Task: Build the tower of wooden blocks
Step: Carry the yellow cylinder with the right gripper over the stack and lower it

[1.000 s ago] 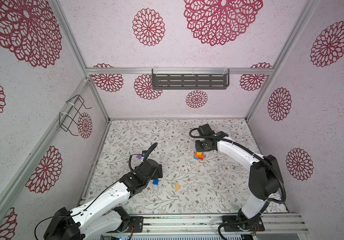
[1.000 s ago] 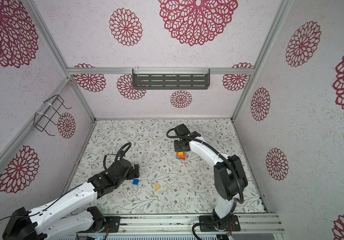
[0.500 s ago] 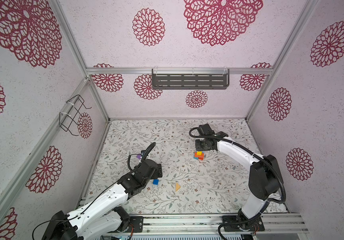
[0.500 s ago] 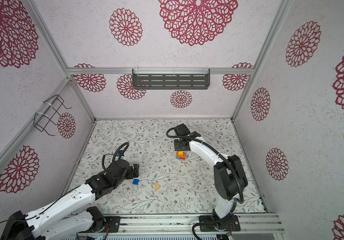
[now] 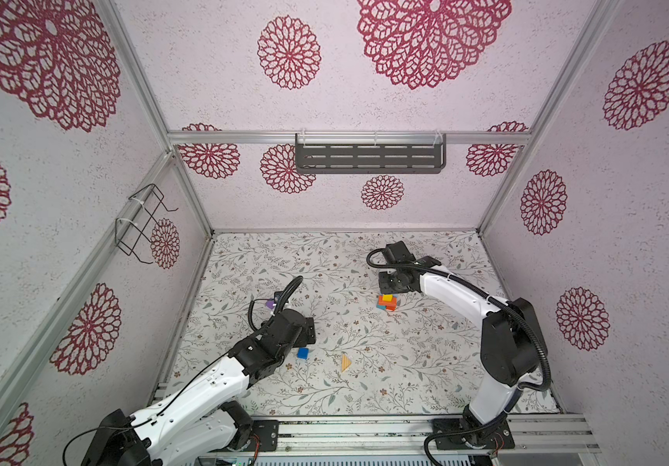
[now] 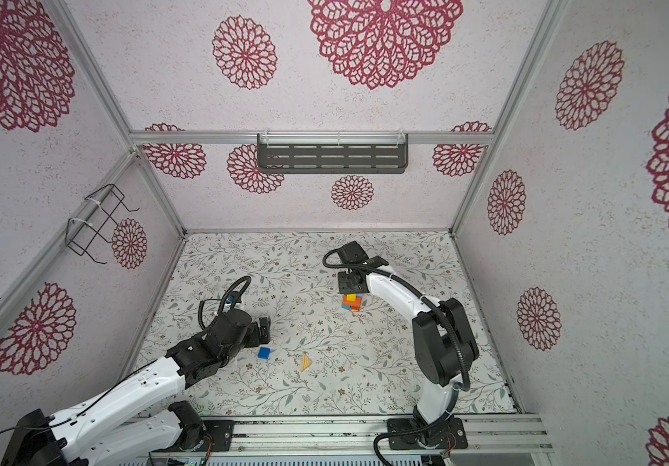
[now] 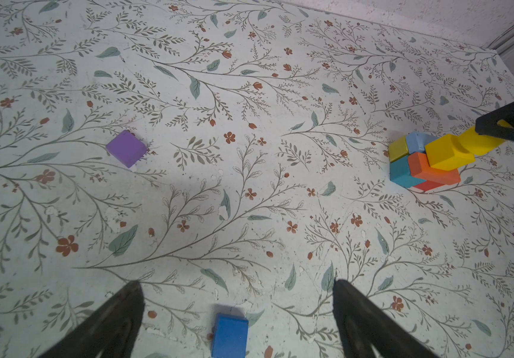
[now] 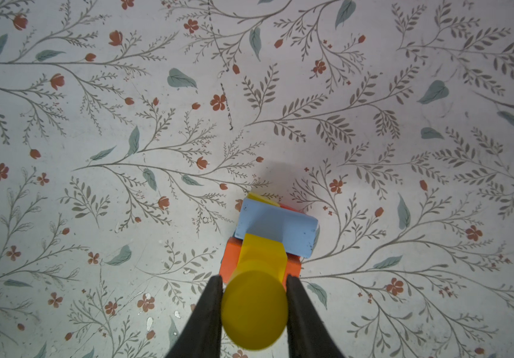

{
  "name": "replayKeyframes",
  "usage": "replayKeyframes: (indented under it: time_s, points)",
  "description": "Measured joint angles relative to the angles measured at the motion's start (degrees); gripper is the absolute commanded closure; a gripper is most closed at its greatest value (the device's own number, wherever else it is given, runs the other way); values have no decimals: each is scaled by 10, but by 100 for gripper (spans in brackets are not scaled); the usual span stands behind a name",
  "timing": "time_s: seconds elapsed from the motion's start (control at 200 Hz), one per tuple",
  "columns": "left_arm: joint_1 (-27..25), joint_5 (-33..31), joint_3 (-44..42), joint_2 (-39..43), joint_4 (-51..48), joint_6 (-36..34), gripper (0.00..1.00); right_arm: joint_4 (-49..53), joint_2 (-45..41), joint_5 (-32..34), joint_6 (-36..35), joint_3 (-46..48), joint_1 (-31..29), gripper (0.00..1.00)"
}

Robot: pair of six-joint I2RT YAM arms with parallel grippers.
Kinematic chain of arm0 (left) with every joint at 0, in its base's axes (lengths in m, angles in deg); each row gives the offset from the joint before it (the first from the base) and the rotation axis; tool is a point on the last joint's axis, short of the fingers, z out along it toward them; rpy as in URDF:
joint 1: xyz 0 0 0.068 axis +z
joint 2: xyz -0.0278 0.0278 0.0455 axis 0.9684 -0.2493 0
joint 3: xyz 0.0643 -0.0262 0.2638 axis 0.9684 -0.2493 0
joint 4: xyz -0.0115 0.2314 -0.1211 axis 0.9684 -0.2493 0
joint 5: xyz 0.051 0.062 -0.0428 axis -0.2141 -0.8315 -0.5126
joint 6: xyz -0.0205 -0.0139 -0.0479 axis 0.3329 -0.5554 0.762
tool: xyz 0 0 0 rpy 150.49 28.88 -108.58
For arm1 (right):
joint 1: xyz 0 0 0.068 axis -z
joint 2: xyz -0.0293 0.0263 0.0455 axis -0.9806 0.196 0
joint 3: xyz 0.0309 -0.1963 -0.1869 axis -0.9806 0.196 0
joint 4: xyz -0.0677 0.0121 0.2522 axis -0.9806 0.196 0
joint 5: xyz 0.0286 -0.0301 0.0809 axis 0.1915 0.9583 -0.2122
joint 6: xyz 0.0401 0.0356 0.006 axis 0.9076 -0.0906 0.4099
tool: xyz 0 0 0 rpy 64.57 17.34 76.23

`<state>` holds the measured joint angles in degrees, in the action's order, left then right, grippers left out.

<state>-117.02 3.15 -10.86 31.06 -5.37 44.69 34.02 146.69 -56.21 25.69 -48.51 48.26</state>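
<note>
Near the left edge of the floral-printed worktop [image 5: 405, 375] lies a small purple wooden block [image 7: 126, 148]. Next, toward the near edge, the left gripper [image 7: 237, 288] hovers with its fingers spread wide and empty over a blue wooden cube [image 7: 230, 334]. An unpainted triangular wooden wedge [image 5: 346, 362] lies to its right. In the right half, toward the far edge, stands the tower [image 5: 387, 301], a squat stack of teal, red, orange, light-blue and yellow blocks. Above it the right gripper [image 8: 254, 279] has its fingers clamped on a yellow wooden cylinder [image 8: 254, 313]. The cylinder's long axis is clearly tilted, its round end faces the wrist camera, and its foot is at the topmost yellow cube [image 7: 449, 152]; whether they touch I cannot tell. To seat it well I would lower it straight and centre the foot on the cube. I would release only once the weight rests, then lift away vertically.
</note>
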Motion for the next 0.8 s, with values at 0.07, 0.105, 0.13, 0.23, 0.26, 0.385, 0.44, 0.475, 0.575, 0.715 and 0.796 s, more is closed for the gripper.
replayKeyframes:
  time_s: [0.07, 0.105, 0.13, 0.23, 0.26, 0.385, 0.44, 0.475, 0.575, 0.715, 0.796]
  points:
    - [0, -3, 0, 0, 0, 0, 3, 0, 3, 0, 0, 0, 0, 80]
    - [0, -3, 0, 0, 0, 0, 3, 0, 3, 0, 0, 0, 0, 80]
    - [0, -4, 0, 0, 0, 0, 3, 0, 3, 0, 0, 0, 0, 79]
    - [0, -5, 0, 1, 0, 0, 3, 0, 3, 0, 0, 0, 0, 79]
    - [0, -5, 0, 1, 0, 0, 3, 0, 3, 0, 0, 0, 0, 79]
    - [0, -5, 0, 4, 1, 0, 3, 0, 3, 3, 0, 0, 0, 77]
    - [0, -5, 0, 4, 3, 0, 3, 0, 3, 3, 0, 0, 0, 73]
    - [0, -5, -1, 4, 4, 0, 3, 0, 3, 3, 0, 0, 0, 71]
    - [0, -3, -1, 3, 4, 0, 3, 0, 3, 3, 0, 0, 0, 63]
    - [0, 1, -1, 2, 4, 0, 3, 1, 3, 3, 0, 0, 0, 55]
    - [1, 7, 2, -6, 1, 0, 3, 2, 3, 3, -1, 0, 0, 51]
